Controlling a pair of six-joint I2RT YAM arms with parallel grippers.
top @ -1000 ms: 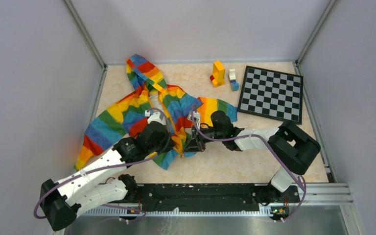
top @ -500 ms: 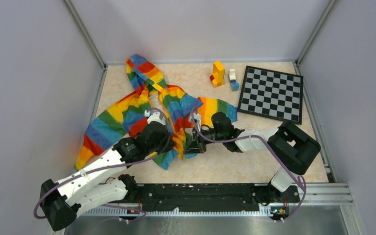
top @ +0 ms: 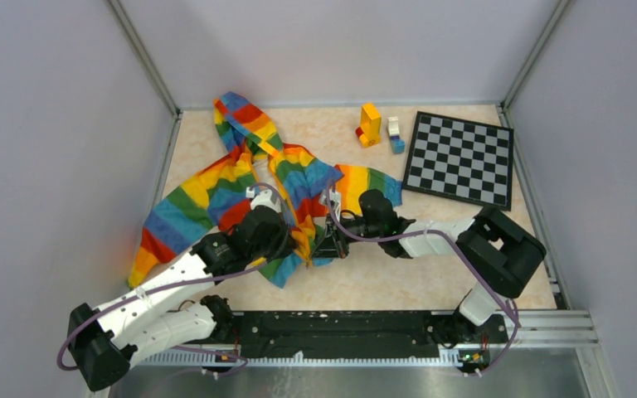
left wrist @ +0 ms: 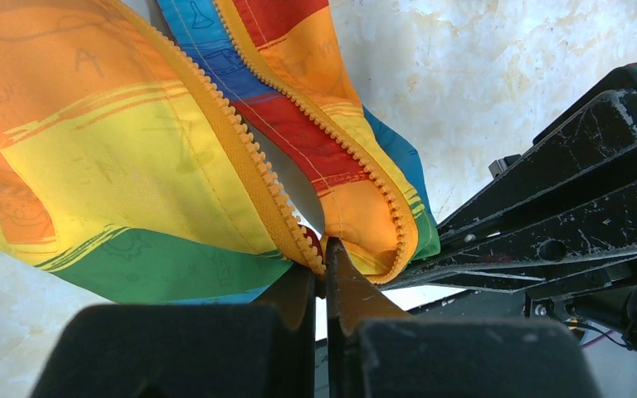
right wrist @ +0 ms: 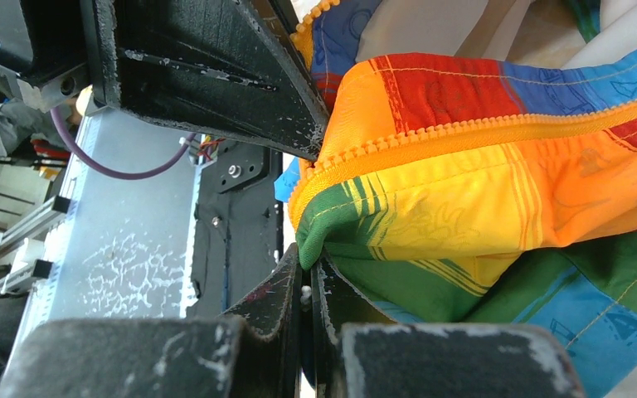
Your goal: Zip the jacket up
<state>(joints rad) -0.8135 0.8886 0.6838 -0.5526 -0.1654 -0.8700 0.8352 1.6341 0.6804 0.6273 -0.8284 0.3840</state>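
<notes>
Both front corners of the jacket [top: 216,186] are pinched: one by the left hand [left wrist: 325,267], one by the right hand [right wrist: 307,267].

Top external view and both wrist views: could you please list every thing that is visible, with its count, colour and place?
jacket: one, rainbow stripes, spread on the table's left half, front open
zipper: two orange toothed halves, not joined, along the jacket's front edges
block stack: one, orange and yellow with a red piece, far centre
small blocks: one white-and-blue pile, just right of the stack
chessboard: one, black and pale squares, far right
table: one, beige marbled
left arm: one, white and black, reaching the jacket's lower front
right arm: one, white and black, reaching the same spot
left fingers: shut on the jacket's zipper edge
right fingers: shut on the jacket's green hem corner
</notes>
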